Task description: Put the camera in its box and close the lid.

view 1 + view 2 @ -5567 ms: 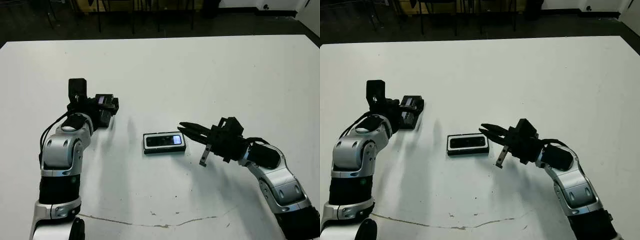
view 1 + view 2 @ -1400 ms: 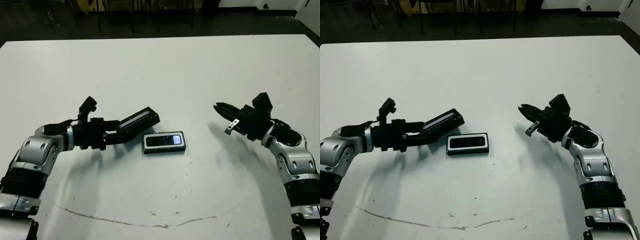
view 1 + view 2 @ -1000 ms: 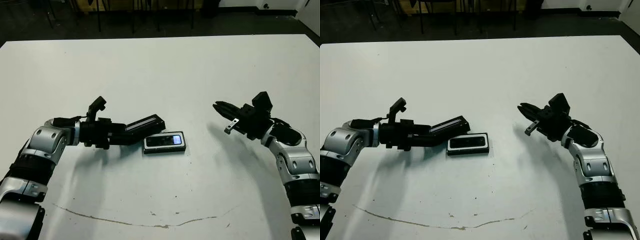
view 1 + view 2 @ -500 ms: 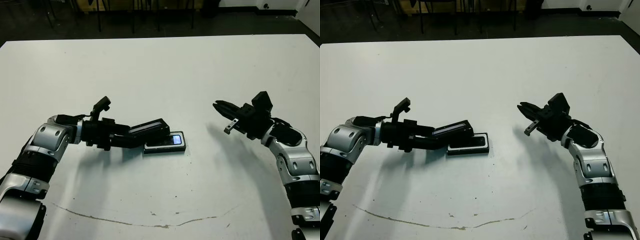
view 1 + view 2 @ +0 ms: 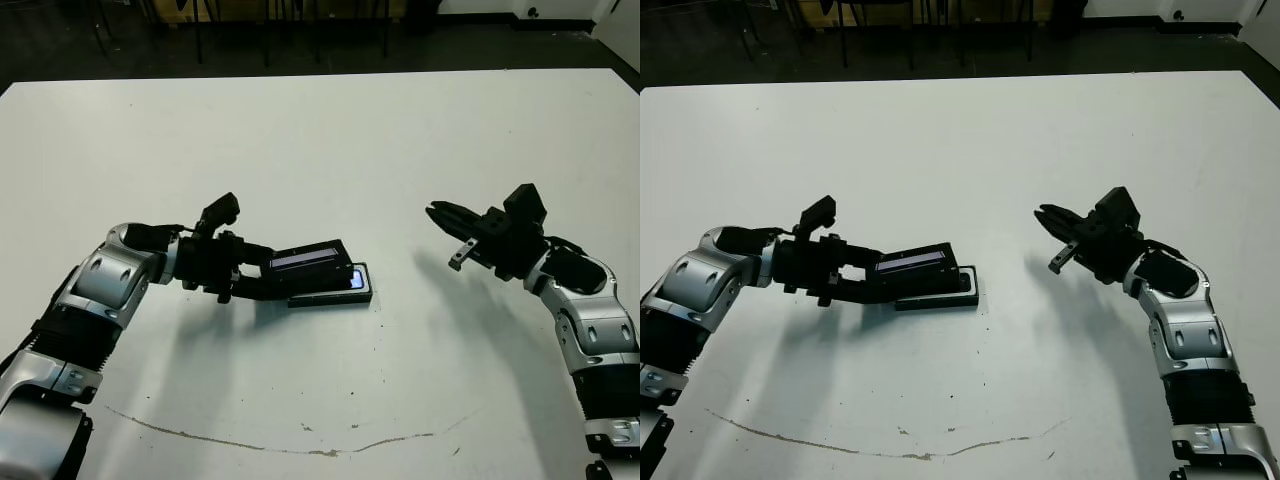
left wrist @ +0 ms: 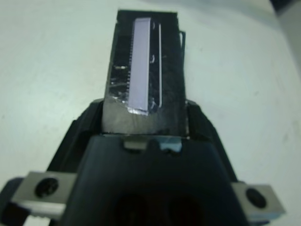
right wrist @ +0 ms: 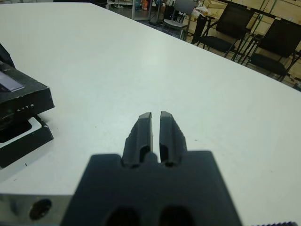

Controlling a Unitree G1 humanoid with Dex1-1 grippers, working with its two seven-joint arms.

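Note:
The box (image 5: 335,300) lies at mid-table with the camera inside; only the camera's bluish glint (image 5: 357,281) shows at the uncovered right end. My left gripper (image 5: 255,276) is shut on the lid (image 5: 306,261), a black slab with a pale grey stripe (image 6: 141,66). It holds the lid slightly tilted over the box, covering most of it. The right wrist view shows the lid (image 7: 23,94) just above the box's white-lined corner (image 7: 34,126). My right gripper (image 5: 438,212) hangs shut and holds nothing, well to the right of the box.
The white table (image 5: 400,140) stretches around the box on all sides. A thin cracked line (image 5: 300,446) runs across its near part. Dark chairs (image 7: 225,23) stand beyond the far edge.
My left arm has carried the lid to the right and lowered it over the box, so it now hides most of the camera. The right arm has drawn back away from the box.

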